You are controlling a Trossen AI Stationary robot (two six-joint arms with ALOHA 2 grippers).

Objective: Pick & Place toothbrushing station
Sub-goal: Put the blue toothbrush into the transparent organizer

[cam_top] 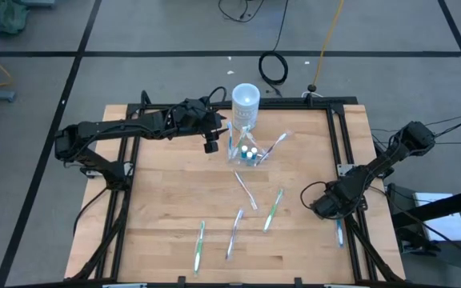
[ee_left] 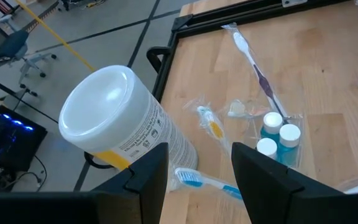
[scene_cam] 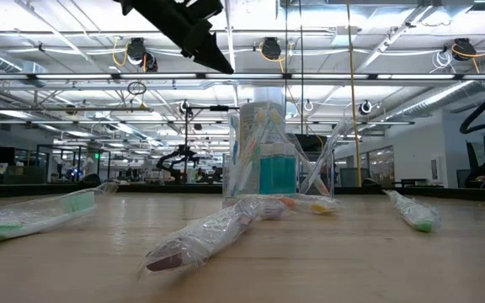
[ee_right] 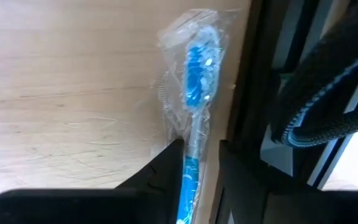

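Clear plastic container [cam_top: 246, 154], see-through, stands upright at the far middle of the wooden table [cam_top: 174, 208], touching or just beside the taller white cylinder [cam_top: 245, 102] with a yellow-banded label.

Contents: three small blue tubes with white caps [ee_left: 277, 138], upright; several wrapped toothbrushes leaning out over the rim, among them a blue one [ee_left: 201, 181] and a purple-handled one [ee_left: 257, 65].

Loose items on the table, all in clear wrappers: a green toothbrush [cam_top: 199, 244] near the front left; a blue toothbrush [cam_top: 234, 234] beside it; a green toothbrush [cam_top: 273, 209] further right; a pale toothbrush [cam_top: 246, 190] between these and the container.

Right-edge item: a blue toothbrush in wrapper [ee_right: 194, 87], lying along the table's black frame rail [cam_top: 344, 144].

Left gripper [cam_top: 211, 146]: hangs above the table just beside the container and the cylinder, fingers spread apart, holding nothing.

Right gripper [ee_right: 194, 163]: low at the right edge of the table, well apart from the container, its fingers closing on either side of the handle of the blue toothbrush in wrapper, not yet grasping it.
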